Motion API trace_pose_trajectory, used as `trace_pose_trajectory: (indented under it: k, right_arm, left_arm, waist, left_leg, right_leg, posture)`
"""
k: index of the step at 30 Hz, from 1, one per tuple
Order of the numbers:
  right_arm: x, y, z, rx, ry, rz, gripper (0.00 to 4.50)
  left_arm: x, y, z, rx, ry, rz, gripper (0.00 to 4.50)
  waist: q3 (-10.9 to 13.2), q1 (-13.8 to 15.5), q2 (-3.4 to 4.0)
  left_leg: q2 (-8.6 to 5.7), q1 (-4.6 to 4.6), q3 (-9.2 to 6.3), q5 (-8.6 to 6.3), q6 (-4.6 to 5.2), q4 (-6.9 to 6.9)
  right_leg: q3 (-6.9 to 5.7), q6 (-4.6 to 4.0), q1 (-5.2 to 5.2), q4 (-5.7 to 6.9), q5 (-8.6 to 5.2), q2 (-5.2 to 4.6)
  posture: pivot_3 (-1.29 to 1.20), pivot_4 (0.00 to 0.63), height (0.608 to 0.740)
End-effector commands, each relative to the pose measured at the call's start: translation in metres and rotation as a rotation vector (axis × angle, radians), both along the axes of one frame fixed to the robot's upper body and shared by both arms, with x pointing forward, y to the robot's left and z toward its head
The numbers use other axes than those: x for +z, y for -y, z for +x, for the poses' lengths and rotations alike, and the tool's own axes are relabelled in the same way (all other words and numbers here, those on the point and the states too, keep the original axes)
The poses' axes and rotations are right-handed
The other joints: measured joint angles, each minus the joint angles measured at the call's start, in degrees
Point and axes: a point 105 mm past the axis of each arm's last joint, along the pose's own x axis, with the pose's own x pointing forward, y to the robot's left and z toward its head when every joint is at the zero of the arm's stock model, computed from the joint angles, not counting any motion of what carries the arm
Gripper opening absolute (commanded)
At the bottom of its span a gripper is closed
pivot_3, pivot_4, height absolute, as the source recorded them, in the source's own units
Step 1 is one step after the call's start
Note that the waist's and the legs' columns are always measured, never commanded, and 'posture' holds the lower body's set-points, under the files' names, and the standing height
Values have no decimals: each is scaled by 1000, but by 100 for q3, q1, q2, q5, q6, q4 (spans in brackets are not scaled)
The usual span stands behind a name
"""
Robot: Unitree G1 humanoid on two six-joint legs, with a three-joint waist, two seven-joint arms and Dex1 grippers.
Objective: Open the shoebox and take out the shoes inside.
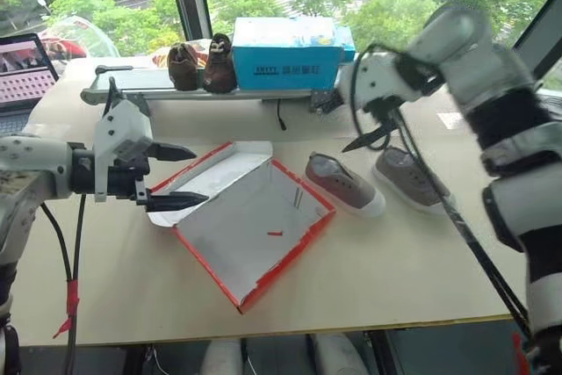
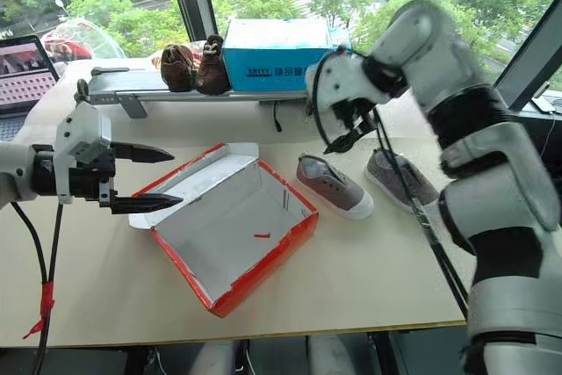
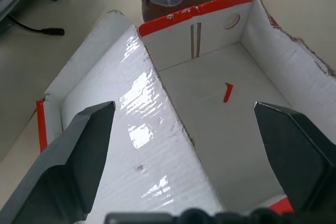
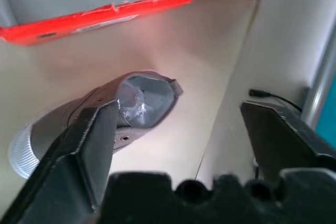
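Note:
The red shoebox (image 1: pixel 303 226) lies open mid-table, white inside and empty but for a small red scrap. Its lid (image 1: pixel 211 173) is folded back toward my left side. Both grey shoes stand on the table just right of the box, one close to it (image 1: pixel 344 183) and the other further right (image 1: pixel 408 177). My left gripper (image 3: pixel 184 108) is open, hovering over the lid and pointing into the box. My right gripper (image 4: pixel 178 114) is open too, raised above the heel of the nearer shoe (image 4: pixel 126 103) and holding nothing.
At the back, a blue box (image 1: pixel 290 52) and two dark brown fuzzy shoes (image 1: pixel 200 66) stand on a metal rail (image 1: pixel 132 85). A laptop (image 1: pixel 25 72) is at the far left. A black cable (image 1: pixel 281 116) hangs from the rail.

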Motion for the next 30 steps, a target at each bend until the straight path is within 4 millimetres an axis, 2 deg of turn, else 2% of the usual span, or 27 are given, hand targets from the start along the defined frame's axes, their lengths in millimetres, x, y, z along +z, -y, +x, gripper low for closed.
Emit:
trace_pose_trajectory:
  k: [1,3,5,7,8,9,10,11,13,14,15,16,17,18,20,23,25,30]
  right_arm:
    - [-4,22,-42,-79,-276,178,4446]
    - [-15,38,-73,-162,-525,327,4446]
    - [-22,48,-96,-227,-718,456,4446]
    - [-50,68,-81,-402,-668,662,4446]
    - [-59,76,-77,-460,-631,736,4446]
    - [-63,82,-76,-519,-643,822,4446]
    - [-64,84,-77,-545,-664,872,4446]
    - [-66,94,-62,-626,-544,1037,4446]
    - [-74,111,-49,-761,-429,1265,4446]
    - [-77,113,-54,-807,-510,1413,4446]
    - [-81,108,-63,-801,-597,1466,4446]
    - [-89,104,-68,-820,-612,1471,4446]
    - [-95,105,-67,-870,-580,1518,4446]
    - [-99,107,-64,-926,-536,1551,4446]
    - [-120,123,-54,-1133,-348,1578,4446]
    - [-160,135,-58,-1370,-97,1437,4446]
    - [-180,130,-68,-1406,16,1318,4446]
    - [-208,113,-83,-1408,80,1203,4446]
  left_arm:
    - [33,-10,-8,25,74,-241,4500]
    - [49,-34,-2,152,179,-431,4500]
    - [53,-58,2,295,268,-557,4500]
    - [35,-68,7,473,311,-686,4500]
    - [29,-70,7,526,321,-721,4500]
    - [28,-72,6,571,332,-794,4500]
    - [28,-74,5,593,338,-841,4500]
    - [18,-91,5,742,388,-867,4500]
    - [2,-114,-1,945,468,-849,4500]
    - [-11,-104,-5,931,380,-850,4500]
    - [-18,-87,-8,879,284,-860,4500]
    - [-24,-73,-12,854,212,-873,4500]
    - [-27,-68,-18,865,192,-895,4500]
    - [-28,-69,-22,895,198,-901,4500]
    - [-44,-78,-29,980,200,-825,4500]
    - [-75,-81,-40,1062,174,-722,4500]
    - [-97,-77,-50,1084,169,-637,4500]
    - [-127,-82,-63,1190,272,-520,4500]
  waist:
    - [-1,14,-1]
    - [-3,58,-5]
    - [-3,101,-5]
    - [-12,85,-8]
    - [-23,76,-18]
    - [-28,73,-30]
    - [-28,78,-40]
    - [-26,82,-44]
    - [-56,43,-89]
    - [-58,33,-93]
    - [-66,23,-106]
    - [-67,19,-107]
    - [-68,26,-109]
    - [-71,28,-113]
    - [-77,4,-120]
    - [-104,-22,-105]
    - [-113,-27,-100]
    - [-122,-35,-101]
  left_leg:
    - [0,0,1,0,0,0]
    - [1,1,0,0,0,-2]
    - [1,11,-1,-1,2,-3]
    - [2,13,2,-1,2,0]
    - [2,38,3,-2,5,-2]
    - [3,90,8,-15,16,2]
    - [3,100,12,-19,13,7]
    - [1,98,11,-16,12,13]
    - [2,99,10,-7,17,23]
    - [2,106,10,-7,17,26]
    - [-2,107,10,-7,17,27]
    - [1,105,8,-6,17,24]
    - [-2,104,9,-6,16,29]
    - [-1,99,9,-6,16,28]
    - [-1,96,10,-7,15,28]
    - [0,104,13,-8,14,21]
    - [0,104,16,-8,13,9]
    - [4,95,24,-19,-4,-4]
  right_leg:
    - [1,0,1,-1,0,0]
    - [0,1,6,-10,-1,-1]
    - [-1,-1,16,-6,-5,-4]
    - [4,-3,11,-6,-2,-2]
    - [4,-1,43,-7,-3,-3]
    - [6,0,95,-14,-4,-3]
    - [10,17,108,-14,-14,-3]
    - [13,45,104,-14,-19,-2]
    - [19,49,103,-14,2,4]
    - [22,47,113,-14,5,5]
    - [24,54,120,-20,8,4]
    - [23,54,119,-24,9,5]
    - [27,58,124,-20,6,4]
    - [26,59,123,-28,4,1]
    - [25,63,126,-37,3,-1]
    - [25,33,126,-54,-8,0]
    - [27,17,125,-71,-16,-2]
    - [32,8,119,-101,-12,-5]
  posture:
    - [0,150,740]
    - [0,150,740]
    - [0,150,740]
    - [0,150,740]
    - [0,150,740]
    - [0,150,740]
    - [0,150,740]
    - [0,150,740]
    - [0,150,740]
    - [0,150,740]
    - [0,150,740]
    - [0,150,740]
    - [0,150,740]
    - [0,150,740]
    - [0,150,740]
    - [0,150,740]
    - [0,150,740]
    - [0,150,740]
